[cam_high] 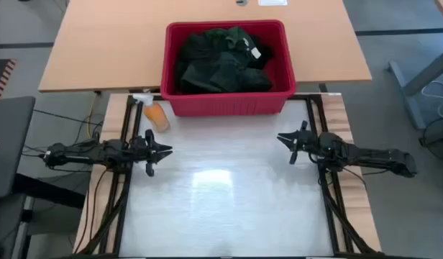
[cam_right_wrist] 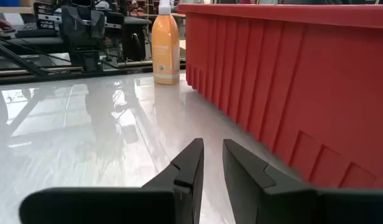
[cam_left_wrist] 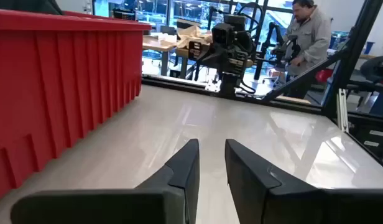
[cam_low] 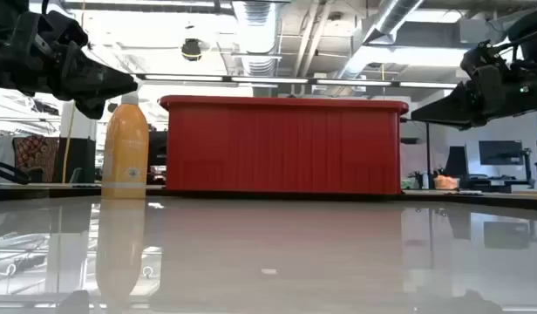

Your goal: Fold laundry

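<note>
Both hands, left hand point(cam_high: 166, 152) and right hand point(cam_high: 281, 138), hover empty, fingers slightly apart; laundry point(cam_high: 221, 59) heaped in red basket point(cam_high: 229, 103) on bench point(cam_high: 221, 208).

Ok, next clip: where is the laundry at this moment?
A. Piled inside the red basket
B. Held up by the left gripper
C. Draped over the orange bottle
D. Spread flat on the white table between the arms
A. The high view shows the dark laundry heaped inside the red basket, while both grippers hang over the white table holding nothing.
</note>
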